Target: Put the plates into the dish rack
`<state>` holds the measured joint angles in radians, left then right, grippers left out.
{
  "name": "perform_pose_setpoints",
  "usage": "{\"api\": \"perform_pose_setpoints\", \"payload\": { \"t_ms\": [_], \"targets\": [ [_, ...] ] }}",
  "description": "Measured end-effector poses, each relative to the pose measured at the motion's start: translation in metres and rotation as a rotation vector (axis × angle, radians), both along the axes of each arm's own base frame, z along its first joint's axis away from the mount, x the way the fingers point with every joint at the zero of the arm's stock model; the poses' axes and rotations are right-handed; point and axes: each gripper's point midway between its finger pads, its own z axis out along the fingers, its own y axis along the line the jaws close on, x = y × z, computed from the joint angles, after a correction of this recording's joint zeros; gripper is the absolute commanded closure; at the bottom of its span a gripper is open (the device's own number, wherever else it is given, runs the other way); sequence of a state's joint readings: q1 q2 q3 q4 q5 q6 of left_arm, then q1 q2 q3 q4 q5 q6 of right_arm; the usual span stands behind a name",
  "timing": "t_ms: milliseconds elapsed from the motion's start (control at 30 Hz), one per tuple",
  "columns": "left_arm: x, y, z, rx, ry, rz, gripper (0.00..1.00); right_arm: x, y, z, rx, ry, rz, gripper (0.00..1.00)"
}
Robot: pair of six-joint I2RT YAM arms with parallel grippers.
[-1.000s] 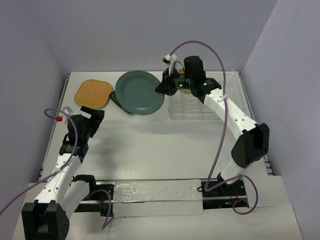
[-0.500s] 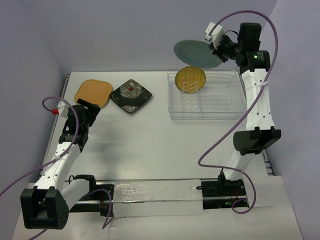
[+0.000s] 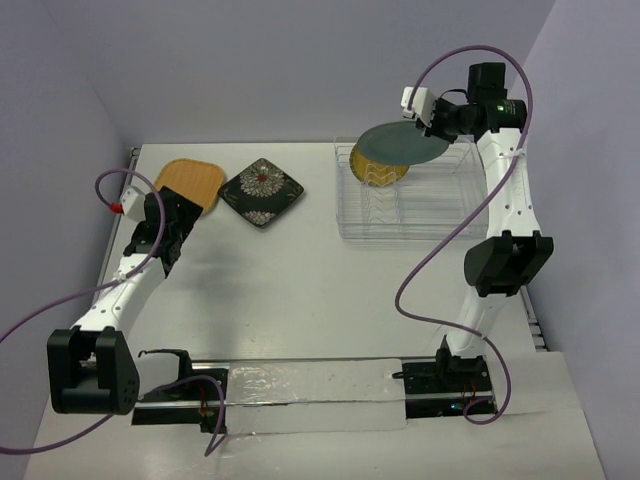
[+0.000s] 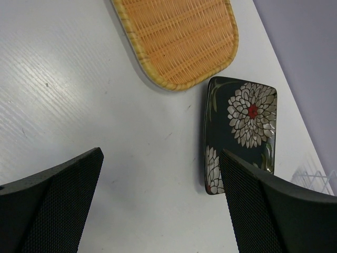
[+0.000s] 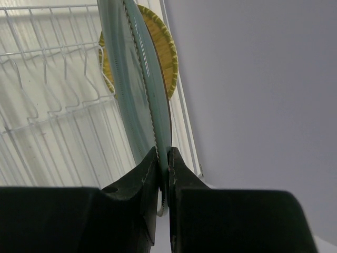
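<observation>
Right fingers [image 5: 151, 174] are clamped on the rim of the teal plate [image 3: 402, 144], holding it in the air over the far-left corner of the rack [image 3: 440, 215]. It's not seated yet. The yellow plate [image 3: 376, 174] already stands between the wires at that end. In the wrist view the teal one sits edge-on just beside it, and I can't tell whether they touch. My read for the step in hand: get the plate fully upright and line its lower edge up with a free slot one divider clear of the yellow plate. Then lower it straight down, and only release once the rim is bottomed in the tray and leaning on a wire. The grip is a thin pinch at the rim on what looks like slick glaze, so go slow with no twisting. Side load could knock the yellow plate or drag the light plastic rack. Left fingers [image 4: 263, 211] are spread wide with nothing between them, hovering over the tabletop [image 3: 300, 290] at the left. They're near the black plate [image 4: 242, 132] and the orange plate [image 4: 179, 37], which lie flat close together, a corner of the black one touching the orange one's edge. The black one lies between the orange one and the rack. The surface is smooth matt white, so flat plates will be hard to get under and will probably need a tilt or an edge pinch. Plain lavender walls close in on three sides, and the right arm is working near the back one, so watch the purple cable [image 3: 440, 260] loop.
</observation>
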<state>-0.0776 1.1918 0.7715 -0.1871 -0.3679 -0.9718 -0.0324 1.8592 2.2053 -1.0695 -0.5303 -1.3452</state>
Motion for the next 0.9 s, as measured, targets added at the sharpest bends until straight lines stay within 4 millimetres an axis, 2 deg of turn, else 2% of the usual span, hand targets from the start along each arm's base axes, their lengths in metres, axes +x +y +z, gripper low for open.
{"api": "perform_pose_setpoints", "payload": {
  "t_ms": [233, 433, 733, 900],
  "targets": [
    [0.006, 0.0, -0.001, 0.017, 0.018, -0.008, 0.01, 0.024, 0.011, -0.039, 0.009, 0.064, 0.043, 1.0],
    [0.006, 0.002, -0.004, 0.035, 0.03, -0.013, 0.01, 0.036, 0.019, -0.07, 0.011, 0.119, 0.055, 1.0],
    [0.007, 0.003, -0.015, 0.053, 0.066, -0.017, 0.01, 0.041, 0.039, -0.089, 0.001, 0.148, 0.096, 1.0],
    [0.009, 0.003, -0.018, 0.063, 0.081, -0.024, 0.01, 0.045, 0.043, -0.1, -0.002, 0.161, 0.107, 1.0]
  ]
}}
